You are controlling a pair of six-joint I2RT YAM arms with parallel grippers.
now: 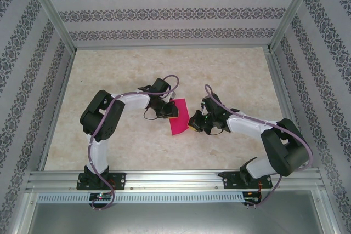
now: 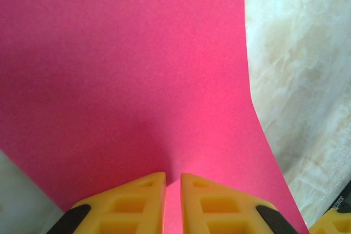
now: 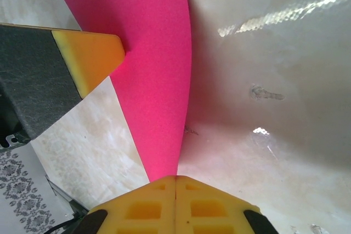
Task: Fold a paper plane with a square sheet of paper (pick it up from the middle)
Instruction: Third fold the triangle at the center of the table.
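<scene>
From above, the square sheet of paper [image 1: 178,116] is between the two claws, over the middle of the tabletop [image 1: 236,69]. The left claw [image 1: 164,111] is at its one side and the right claw [image 1: 193,123] at the other side. The sheet looks raised and tilted, not lying flat.

In the left wrist view, the left claw [image 2: 173,182] is almost closed, with only a thin slit between the jaws, and the pink sheet [image 2: 137,69] runs into this slit. The sheet spreads wide ahead of the claw and bends to the right, with the tabletop [image 2: 301,80] beyond its right edge.

In the right wrist view, the right claw [image 3: 175,182] has its jaws pressed together. The sheet [image 3: 159,69] narrows down to their tips, so it seems pinched there at a corner. Up and to the left of this claw, a yellow finger [image 3: 94,57] of the left claw touches the sheet.

I judge the sheet is picked up and the first fold is being prepared. The next move calls for bringing two opposite corners together evenly and then pressing a straight diagonal crease without tearing the thin paper.
</scene>
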